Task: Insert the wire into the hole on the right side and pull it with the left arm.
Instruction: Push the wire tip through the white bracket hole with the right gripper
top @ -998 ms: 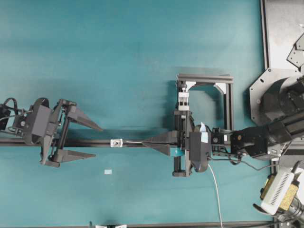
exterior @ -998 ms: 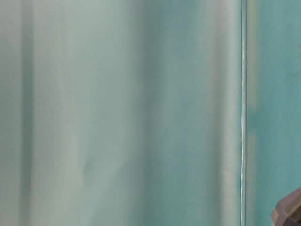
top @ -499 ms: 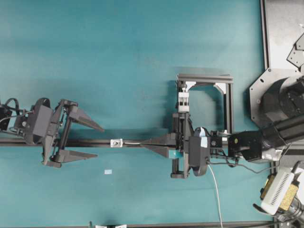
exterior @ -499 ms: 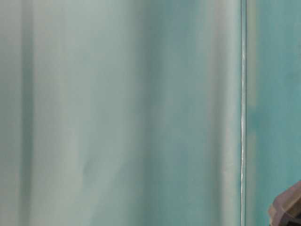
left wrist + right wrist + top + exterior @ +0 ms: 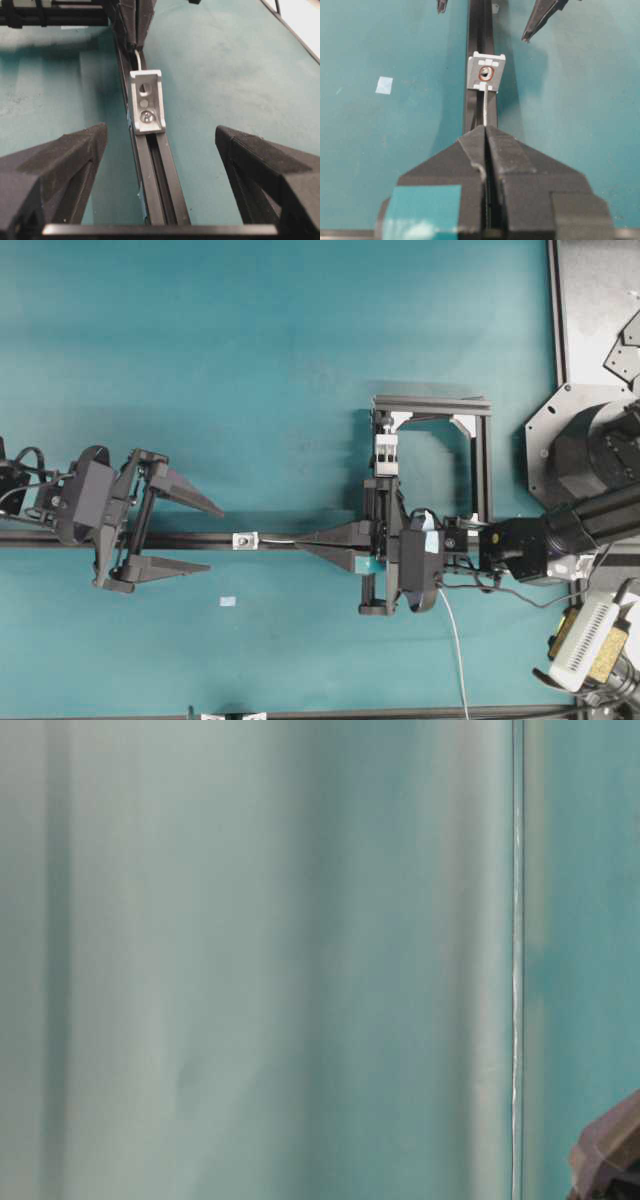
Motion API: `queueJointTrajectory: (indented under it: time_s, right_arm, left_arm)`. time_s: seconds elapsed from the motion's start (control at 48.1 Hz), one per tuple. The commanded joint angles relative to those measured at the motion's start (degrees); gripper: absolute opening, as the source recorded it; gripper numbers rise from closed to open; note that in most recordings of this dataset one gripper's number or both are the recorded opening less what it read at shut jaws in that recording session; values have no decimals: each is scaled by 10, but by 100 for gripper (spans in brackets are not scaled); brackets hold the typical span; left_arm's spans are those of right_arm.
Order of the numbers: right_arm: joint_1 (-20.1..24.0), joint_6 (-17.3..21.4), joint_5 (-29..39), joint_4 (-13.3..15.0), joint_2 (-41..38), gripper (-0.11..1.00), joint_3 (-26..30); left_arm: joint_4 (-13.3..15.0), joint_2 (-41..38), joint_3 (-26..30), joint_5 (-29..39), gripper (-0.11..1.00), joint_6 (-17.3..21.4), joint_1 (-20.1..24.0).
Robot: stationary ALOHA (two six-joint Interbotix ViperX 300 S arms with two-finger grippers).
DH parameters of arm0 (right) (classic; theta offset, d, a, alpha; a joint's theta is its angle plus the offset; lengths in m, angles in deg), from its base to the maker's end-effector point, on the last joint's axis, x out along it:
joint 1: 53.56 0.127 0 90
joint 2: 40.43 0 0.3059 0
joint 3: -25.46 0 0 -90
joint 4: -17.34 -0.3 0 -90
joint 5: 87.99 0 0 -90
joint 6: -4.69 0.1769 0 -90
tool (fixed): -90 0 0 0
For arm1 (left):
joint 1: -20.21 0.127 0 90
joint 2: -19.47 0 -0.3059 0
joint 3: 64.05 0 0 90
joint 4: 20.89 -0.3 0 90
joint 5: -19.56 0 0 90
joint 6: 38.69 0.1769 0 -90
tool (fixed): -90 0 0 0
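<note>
The wire (image 5: 485,107) is thin and pale. It runs from my right gripper (image 5: 485,129), which is shut on it, to the small white-silver block (image 5: 486,74). Its tip meets the block's face just under the dark hole (image 5: 485,74); I cannot tell whether it is inside. From overhead, a short piece of wire (image 5: 278,539) spans the gap between the right gripper (image 5: 302,538) and the block (image 5: 245,539). My left gripper (image 5: 213,538) stands open left of the block, with one finger on each side of the rail. In the left wrist view the block (image 5: 146,100) lies ahead of the left gripper (image 5: 160,132), and no wire comes out on this side.
A black rail (image 5: 190,540) runs across the table under the block. A black frame with a tall white slotted clamp (image 5: 386,450) stands behind the right gripper. A small pale patch (image 5: 228,601) lies on the teal mat. Metal plates (image 5: 600,300) sit at the far right.
The left gripper has crept slightly right toward the block, still open. The right arm's wrist has shifted a little left, and its gripper is still shut on the wire.
</note>
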Motion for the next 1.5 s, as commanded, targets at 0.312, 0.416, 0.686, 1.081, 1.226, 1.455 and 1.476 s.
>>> queueJointTrajectory:
  time_s: [0.312,0.416,0.686,1.081,1.226,1.455,1.476]
  right_arm:
    - [3,1,-11,0,4,2,7]
    - [3,1,-11,0,2,2,9]
    - [2,1,-12,-1,-5,2,16]
    - [-2,0,-11,-1,-5,2,21]
    - [-4,0,-11,0,-9,2,24]
    - [-11,-3,-12,0,-17,2,33]
    - [-11,-3,-11,0,-17,2,34]
  left_arm:
    - [1,4,9,-2,75,-2,3]
    - [2,4,9,-3,75,-2,3]
    - [1,4,10,-1,75,-2,3]
    - [1,4,10,-2,75,-2,3]
    - [1,4,11,-1,75,-2,3]
    - [1,4,16,8,75,-2,3]
    - [1,4,17,9,75,-2,3]
